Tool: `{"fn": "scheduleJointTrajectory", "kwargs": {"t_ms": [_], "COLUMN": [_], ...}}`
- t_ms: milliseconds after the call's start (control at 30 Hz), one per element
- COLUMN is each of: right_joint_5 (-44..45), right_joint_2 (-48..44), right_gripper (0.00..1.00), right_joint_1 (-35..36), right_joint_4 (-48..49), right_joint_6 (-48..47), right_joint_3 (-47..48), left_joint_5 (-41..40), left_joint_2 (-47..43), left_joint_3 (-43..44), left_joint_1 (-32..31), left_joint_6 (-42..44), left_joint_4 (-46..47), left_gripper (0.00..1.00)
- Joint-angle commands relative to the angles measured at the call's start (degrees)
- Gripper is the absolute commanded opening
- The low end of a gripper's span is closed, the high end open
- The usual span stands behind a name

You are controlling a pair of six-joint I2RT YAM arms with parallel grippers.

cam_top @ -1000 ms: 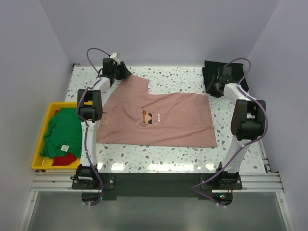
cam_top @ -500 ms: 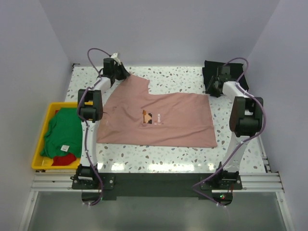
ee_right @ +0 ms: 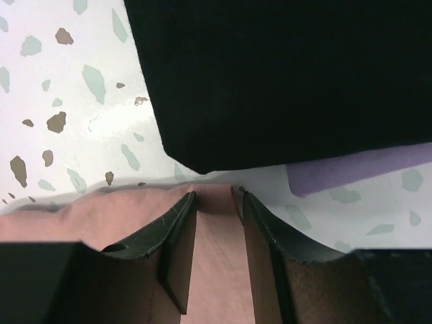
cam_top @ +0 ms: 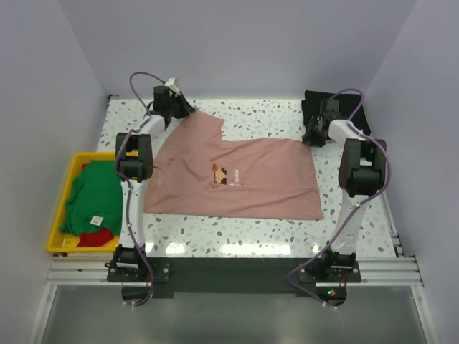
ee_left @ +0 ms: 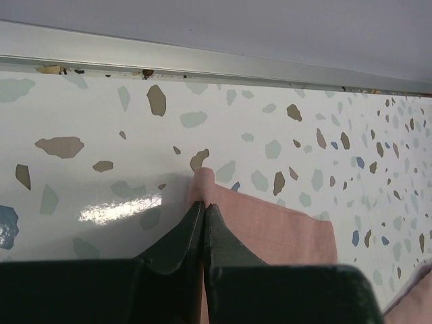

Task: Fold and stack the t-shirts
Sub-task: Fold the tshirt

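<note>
While the pink t-shirt (cam_top: 237,175) lies spread flat mid-table, print side up, both arms are at its far edge, so this reads as the grasp stage ahead of a first fold. The left gripper (ee_left: 204,206) is at the far-left corner, jaws pressed together with the cloth corner pinched at their tips. The right gripper (ee_right: 216,196) is at the far-right corner, jaws narrowly parted, tips down on the fabric with a strip of pink between them; not clamped from what shows. Next move, as I judge it: the right jaws close on that hem, then both arms lift and carry the far edge toward the near edge. Risk is catching the black folded shirt (ee_right: 290,74), just beyond the right tips, with a purple garment (ee_right: 358,169) under it.

Both arms are stretched far forward from their bases, wrists low at the table (cam_top: 358,229). A yellow tray (cam_top: 61,247) at left holds a green shirt (cam_top: 97,197), well apart from the pink one.
</note>
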Motion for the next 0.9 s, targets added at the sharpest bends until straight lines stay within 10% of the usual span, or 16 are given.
{"fn": "scheduleJointTrajectory", "kwargs": {"t_ms": [0, 400, 867], "right_joint_5": [-1.21, -2.53, -3.5], "right_joint_2": [0.13, -0.04, -9.08], "right_gripper": [0.37, 0.01, 0.0], "right_joint_1": [-0.14, -0.66, -2.07], "right_joint_4": [-0.29, 0.94, 7.88], "right_joint_6": [-0.05, 0.57, 2.06], "right_joint_3": [2.36, 3.06, -4.58], "left_joint_5": [1.82, 3.31, 5.69], "left_joint_2": [-4.83, -8.26, -14.32], "left_joint_3": [2.15, 0.13, -4.88], "left_joint_1": [0.61, 2.18, 5.34], "left_joint_6": [-1.25, -4.94, -6.62], "left_joint_4": [3.82, 7.69, 10.5], "left_gripper": [0.0, 0.0, 0.0]}}
